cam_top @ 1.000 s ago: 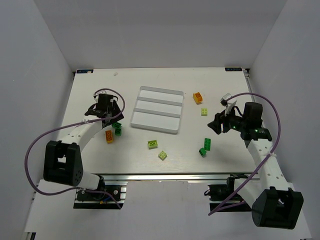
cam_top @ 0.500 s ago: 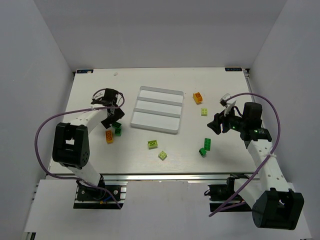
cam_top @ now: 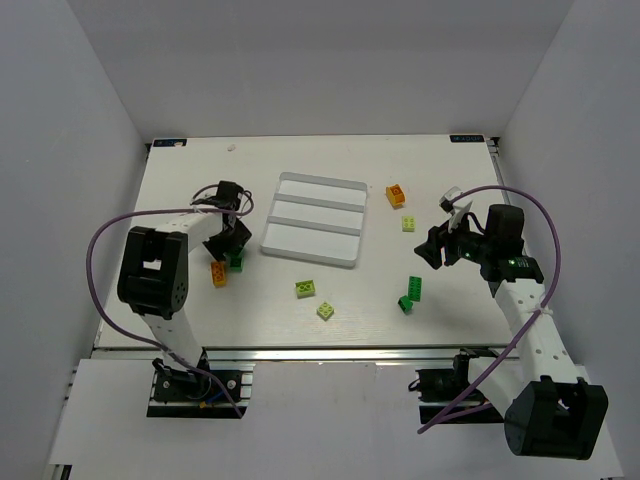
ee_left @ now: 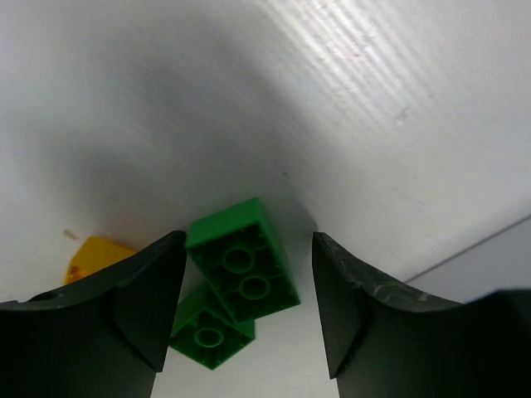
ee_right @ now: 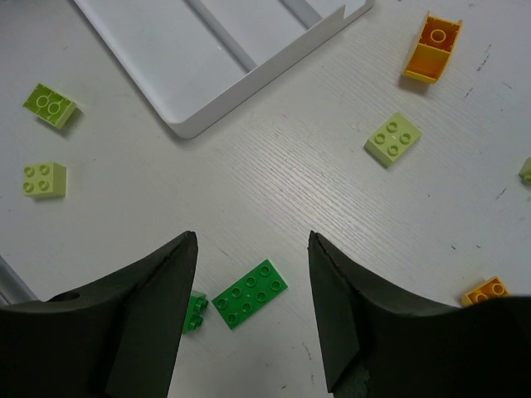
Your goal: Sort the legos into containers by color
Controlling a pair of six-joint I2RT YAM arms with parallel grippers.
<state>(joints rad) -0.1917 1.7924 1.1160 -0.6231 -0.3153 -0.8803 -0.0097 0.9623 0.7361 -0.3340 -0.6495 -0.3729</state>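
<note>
- Lying loose on the white table (cam_top: 430, 160), every brick I can see is outside the tray (cam_top: 315, 196), whose three long compartments run side by side.
- Two dark green bricks (ee_left: 242, 269) sit touching each other at about 8 o'clock from the tray. An orange brick (cam_top: 218, 273) is just beside them, at their 7 o'clock.
- The left gripper (ee_left: 247, 242) stands low over that green pair with its jaws apart. One brick sits between the fingers and is not pinched.
- Two yellow-green bricks (cam_top: 305, 289) lie near each other at the tray's 6 o'clock.
- A flat green plate (ee_right: 250, 293) and a small green piece (ee_right: 195, 311) lie close together at the tray's 4 o'clock.
- A second orange brick (cam_top: 396, 195) and a pale green brick (cam_top: 409, 223) rest at about 3 o'clock.
- The right gripper (ee_right: 252, 240) hovers above bare table near the flat plate, jaws apart and holding nothing.
</note>
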